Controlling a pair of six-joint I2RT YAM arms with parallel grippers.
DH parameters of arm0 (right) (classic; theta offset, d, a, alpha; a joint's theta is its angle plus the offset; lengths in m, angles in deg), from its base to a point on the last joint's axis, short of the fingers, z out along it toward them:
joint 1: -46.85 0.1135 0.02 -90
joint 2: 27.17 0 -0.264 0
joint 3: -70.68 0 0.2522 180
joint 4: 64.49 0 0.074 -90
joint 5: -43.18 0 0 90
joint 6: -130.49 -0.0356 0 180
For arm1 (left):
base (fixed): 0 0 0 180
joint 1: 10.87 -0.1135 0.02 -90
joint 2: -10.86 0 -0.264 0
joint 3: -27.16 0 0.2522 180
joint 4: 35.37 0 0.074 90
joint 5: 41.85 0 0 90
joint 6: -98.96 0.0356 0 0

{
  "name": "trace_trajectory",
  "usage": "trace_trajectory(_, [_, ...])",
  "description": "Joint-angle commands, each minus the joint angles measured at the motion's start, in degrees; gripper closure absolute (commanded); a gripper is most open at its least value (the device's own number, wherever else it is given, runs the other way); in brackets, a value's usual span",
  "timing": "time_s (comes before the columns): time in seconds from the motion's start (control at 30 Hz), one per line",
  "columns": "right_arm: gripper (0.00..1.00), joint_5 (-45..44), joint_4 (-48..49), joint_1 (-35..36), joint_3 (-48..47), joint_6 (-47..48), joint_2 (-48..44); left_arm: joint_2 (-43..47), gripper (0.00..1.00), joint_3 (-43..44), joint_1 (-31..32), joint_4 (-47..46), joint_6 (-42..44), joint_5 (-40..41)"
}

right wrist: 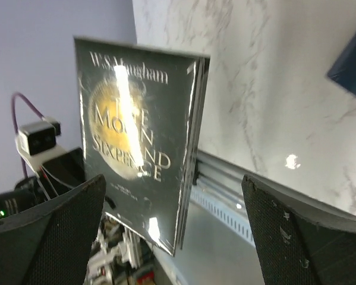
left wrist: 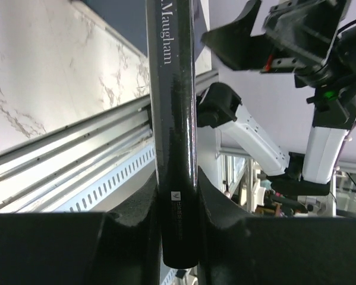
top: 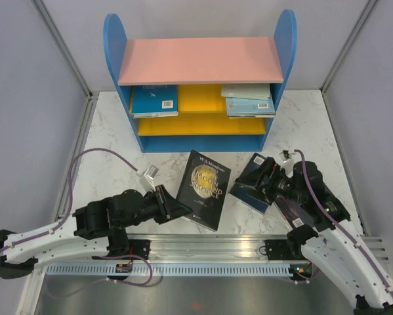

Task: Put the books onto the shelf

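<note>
Pinching the black book [top: 205,189] by its spine edge, the left pincer [top: 176,210] holds it tilted above the bench [top: 117,131], in front of the shelf [top: 114,52]. The right pincer [top: 262,178] is spread wide over a navy book [top: 244,189] lying on the bench. A blue book [top: 153,100] and a pale stack [top: 248,102] lie on the shelf's middle board.

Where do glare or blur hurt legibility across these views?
Right wrist: a glare streak crosses the title on the black-and-gold book, and the left hand looks soft. Left wrist: near-black foreground, spine lettering readable. Top external: even light, sharp.
</note>
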Motion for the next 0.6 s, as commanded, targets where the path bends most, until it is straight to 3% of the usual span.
trace_trajectory(0.0, [0.02, -5.7, 12.7, 9.7, -3.5, -7.7, 4.1, -0.2, 0.98, 9.9, 0.2, 3.2, 4.9, 8.9])
trace_trajectory(0.13, [0.02, -18.3, 16.9, 26.4, -8.8, -9.2, 10.2, -0.8, 0.98, 17.4, 0.2, 4.7, 7.6, 15.7])
trace_trajectory(0.23, [0.02, -26.1, 20.4, 35.1, -8.9, -12.1, 12.7, -1.0, 0.98, 21.3, 0.2, 5.9, 9.0, 18.5])
trace_trajectory(0.33, [0.02, -32.5, 26.0, 41.1, -7.5, -15.9, 14.2, -1.1, 0.98, 23.0, 0.2, 6.5, 9.0, 20.0])
trace_trajectory(0.57, [0.02, -35.7, 31.1, 44.6, -10.7, -17.0, 19.5, 1.7, 0.98, 23.2, 0.2, 5.8, 7.7, 24.4])
